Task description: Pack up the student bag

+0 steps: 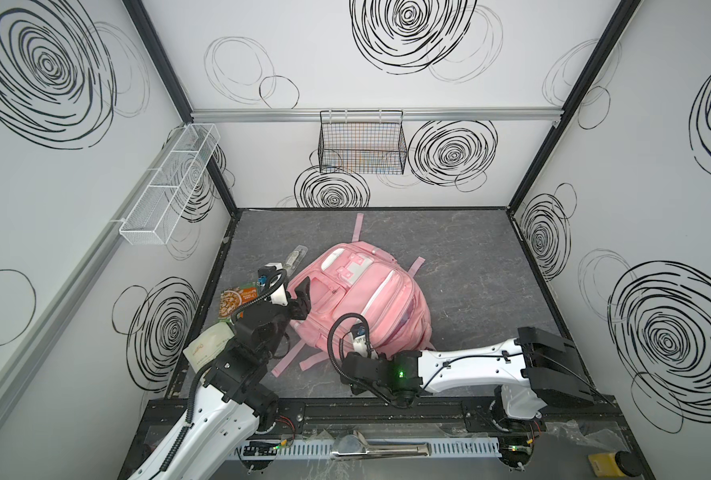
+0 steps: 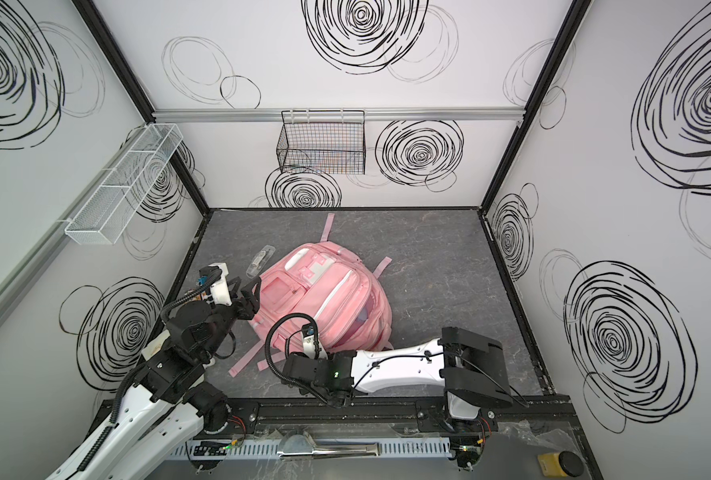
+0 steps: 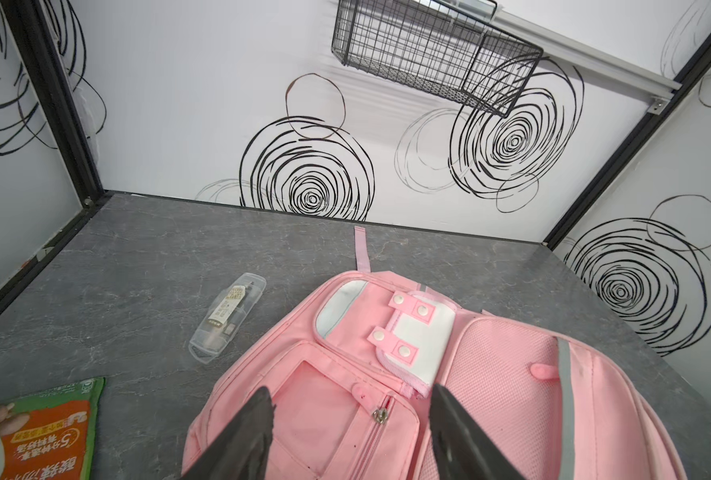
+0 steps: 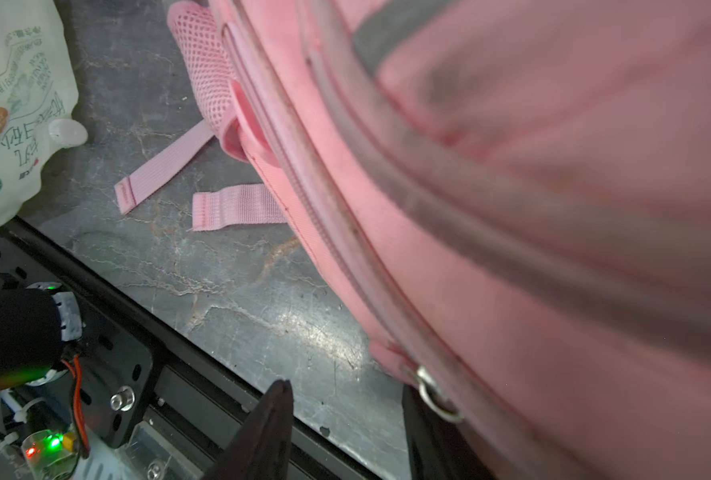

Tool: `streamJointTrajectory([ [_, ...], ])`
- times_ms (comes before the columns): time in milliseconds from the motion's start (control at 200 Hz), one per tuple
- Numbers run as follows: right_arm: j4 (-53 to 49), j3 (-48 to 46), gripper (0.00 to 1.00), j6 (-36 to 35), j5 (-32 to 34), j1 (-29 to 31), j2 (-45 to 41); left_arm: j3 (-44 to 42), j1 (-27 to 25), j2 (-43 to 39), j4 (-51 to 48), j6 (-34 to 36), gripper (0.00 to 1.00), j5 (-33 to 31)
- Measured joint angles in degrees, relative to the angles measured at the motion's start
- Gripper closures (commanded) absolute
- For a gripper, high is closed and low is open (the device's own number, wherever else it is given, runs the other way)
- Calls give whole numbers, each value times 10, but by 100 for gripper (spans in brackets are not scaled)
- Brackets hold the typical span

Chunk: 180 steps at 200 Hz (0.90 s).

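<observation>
The student bag [image 1: 370,299] lies at the middle of the worktop [image 1: 470,291], front face up, with its loose strap ends trailing off the near and far edges. Judging by the white buckled flap [image 3: 412,340] and the windowed pocket below it, the long axis seems to run from the far side towards the near left in both top views. Which end is the top cannot be told.

It looks soft and light. The fabric will sag and bunch if pinched, so the firmer holds are probably the piped zipper seams, the zipper pulls and the webbing straps.

The left end effector [image 3: 350,390] hovers over the windowed pocket with its jaws spread wide, and a zipper pull [image 3: 381,415] lies between them. It holds nothing. The right end effector [image 4: 345,395] is low at the bag's near edge. Its jaws are apart with bare worktop showing between them, and a metal zipper ring [image 4: 435,397] sits just beside one finger.
</observation>
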Motion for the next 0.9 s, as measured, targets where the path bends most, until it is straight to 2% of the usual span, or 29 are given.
streamJointTrajectory([
  [265,-11,0,52,12,31,-5,-5,-11,6,-4,3,-8,37,16],
  [465,-9,-2,53,4,40,-37,-6,-13,6,-4,3,-11,37,21],
  [705,2,-13,71,-16,40,-73,-2,-13,6,-4,3,-14,37,22],
  [900,16,-31,100,-38,31,-76,-6,-13,6,4,3,-14,38,23],
])
